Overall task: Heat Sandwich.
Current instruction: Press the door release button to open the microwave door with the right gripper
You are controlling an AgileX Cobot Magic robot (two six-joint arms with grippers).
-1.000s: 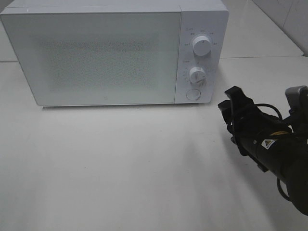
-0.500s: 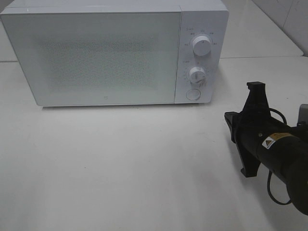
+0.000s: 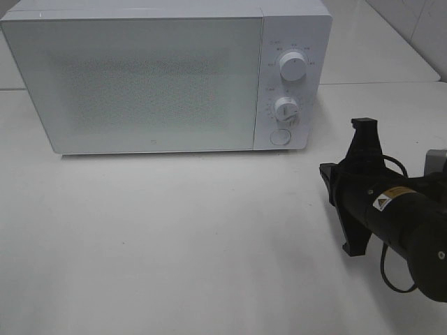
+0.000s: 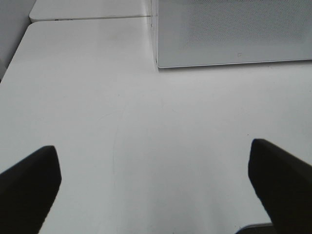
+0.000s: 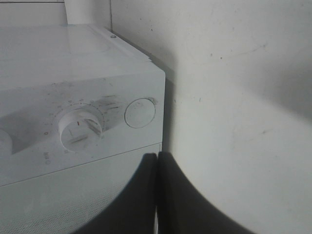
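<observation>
Microwave [image 3: 166, 77], door [image 3: 133, 87] closed, right end effector [image 5: 157, 161] pinched empty facing round button [image 5: 140, 113]

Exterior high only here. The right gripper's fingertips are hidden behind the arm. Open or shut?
Observer: Shut. In the right wrist view the right gripper has its fingers pressed together, nothing between them.
Operator: Aimed at what?
Observer: It faces the microwave. The round button is just ahead of the tips, with a gap between.
Operator: Left gripper? Not in my view.
Observer: The left gripper is open wide over the table, nothing between its fingers.
</observation>
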